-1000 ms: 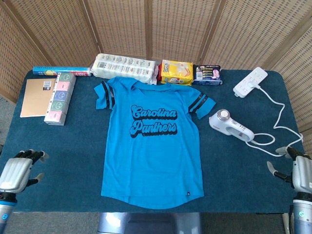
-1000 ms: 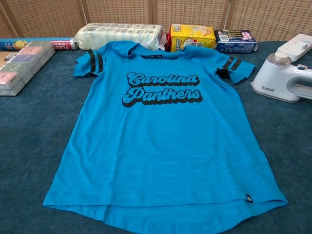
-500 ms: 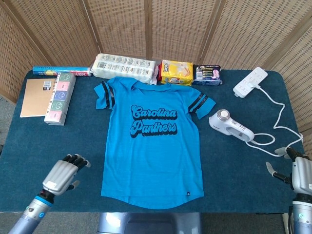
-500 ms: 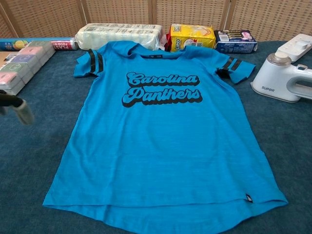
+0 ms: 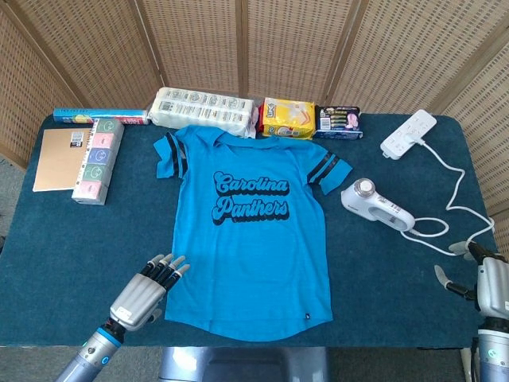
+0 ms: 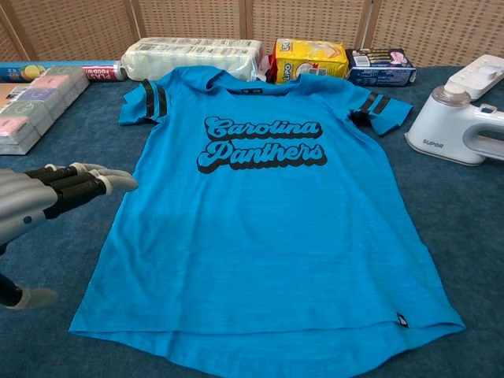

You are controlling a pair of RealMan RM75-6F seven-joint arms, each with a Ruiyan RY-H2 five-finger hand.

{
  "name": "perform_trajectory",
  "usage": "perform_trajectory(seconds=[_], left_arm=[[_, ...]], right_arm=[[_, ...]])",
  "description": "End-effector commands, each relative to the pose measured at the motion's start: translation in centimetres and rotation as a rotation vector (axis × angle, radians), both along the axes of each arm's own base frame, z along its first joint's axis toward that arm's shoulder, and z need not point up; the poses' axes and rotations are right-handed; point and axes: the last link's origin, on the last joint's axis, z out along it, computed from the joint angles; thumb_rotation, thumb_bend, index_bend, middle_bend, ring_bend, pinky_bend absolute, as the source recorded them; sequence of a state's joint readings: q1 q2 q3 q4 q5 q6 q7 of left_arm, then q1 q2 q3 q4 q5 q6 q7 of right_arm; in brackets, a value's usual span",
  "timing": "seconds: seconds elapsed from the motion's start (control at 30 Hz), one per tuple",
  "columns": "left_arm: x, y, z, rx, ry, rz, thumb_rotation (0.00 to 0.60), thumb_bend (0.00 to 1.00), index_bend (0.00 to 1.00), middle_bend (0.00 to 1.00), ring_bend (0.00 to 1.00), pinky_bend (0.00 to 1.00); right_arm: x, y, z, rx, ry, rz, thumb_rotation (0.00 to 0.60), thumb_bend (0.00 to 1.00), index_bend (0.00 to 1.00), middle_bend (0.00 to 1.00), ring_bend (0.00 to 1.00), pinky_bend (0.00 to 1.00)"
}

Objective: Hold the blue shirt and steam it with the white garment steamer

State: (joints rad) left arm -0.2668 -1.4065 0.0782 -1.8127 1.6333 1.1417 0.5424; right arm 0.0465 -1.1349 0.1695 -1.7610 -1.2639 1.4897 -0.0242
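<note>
Lying flat at the centre of the dark blue worktop (image 5: 71,239), the blue shirt (image 5: 250,231) sits just beside the left hand (image 5: 147,290), whose fingers (image 6: 87,185) are extended, apart and empty. The white garment steamer (image 5: 376,205) rests near the shirt's right sleeve. The right hand (image 5: 487,282) waits at the worktop's edge, fingers spread, holding nothing.

Each hand, left hand (image 5: 144,293) and right hand (image 5: 491,287), has a silver-grey shell, black finger segments and pale tips.
</note>
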Motion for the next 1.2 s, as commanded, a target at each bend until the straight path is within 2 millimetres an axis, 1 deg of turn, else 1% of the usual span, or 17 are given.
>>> perform_trajectory(seconds=[0.03, 0.53, 0.97, 1.2], left_arm=[[-0.1, -0.5, -0.7, -0.024, 0.009, -0.002, 0.6, 0.14, 0.0, 0.02, 0.0, 0.09], [0.0, -1.7, -3.4, -0.064, 0.027, -0.021, 0.6, 0.14, 0.0, 0.02, 0.0, 0.09], [0.8, -1.1, -5.3, -0.058, 0.051, -0.043, 0.6, 0.14, 0.0, 0.02, 0.0, 0.09], [1.0, -0.8, -5.9, -0.06, 0.055, -0.043, 0.6, 0.14, 0.0, 0.02, 0.0, 0.09]], right_arm=[[0.0, 0.0, 0.0, -0.001, -0.001, 0.001, 0.477, 0.32, 0.41, 0.44, 0.44, 0.37], [-0.5, 0.2, 0.1, -0.007, -0.005, -0.015, 0.48, 0.32, 0.41, 0.44, 0.44, 0.37], [-1.4, 0.8, 0.5, -0.024, -0.014, -0.044, 0.476, 0.32, 0.41, 0.44, 0.44, 0.37], [-1.7, 1.0, 0.7, -0.031, -0.019, -0.049, 0.476, 0.32, 0.41, 0.44, 0.44, 0.37]])
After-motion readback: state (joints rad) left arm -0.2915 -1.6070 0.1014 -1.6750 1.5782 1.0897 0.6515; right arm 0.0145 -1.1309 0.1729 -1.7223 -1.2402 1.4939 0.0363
